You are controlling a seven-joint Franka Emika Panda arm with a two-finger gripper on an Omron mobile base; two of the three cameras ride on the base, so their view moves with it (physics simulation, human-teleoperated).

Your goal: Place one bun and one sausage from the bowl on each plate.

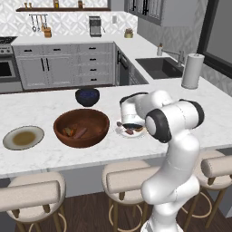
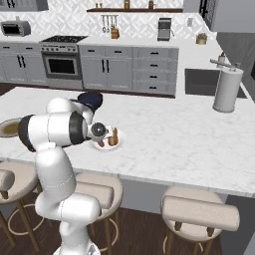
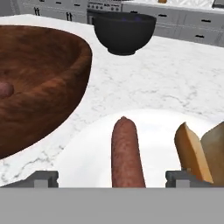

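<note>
A reddish-brown sausage (image 3: pixel 127 153) lies on the white plate (image 3: pixel 83 162), with a tan bun (image 3: pixel 192 151) standing beside it. My gripper (image 3: pixel 113 178) hangs low over this plate, open, with its fingertips (image 3: pixel 43 178) wide apart on either side of the sausage and clear of it. In the left base view the gripper (image 1: pixel 131 126) sits above the white plate (image 1: pixel 120 132), just right of the wooden bowl (image 1: pixel 59 121). That bowl holds a bun (image 1: pixel 69 131) and a sausage (image 1: pixel 80 133). The olive-centred plate (image 1: pixel 9 136) lies at the far left, bare.
A dark blue bowl (image 1: pixel 87 96) stands behind the wooden bowl. A paper towel roll (image 1: pixel 192 71) and a sink (image 1: pixel 158 67) are at the back right. Padded stools (image 1: pixel 34 192) line the counter's near edge.
</note>
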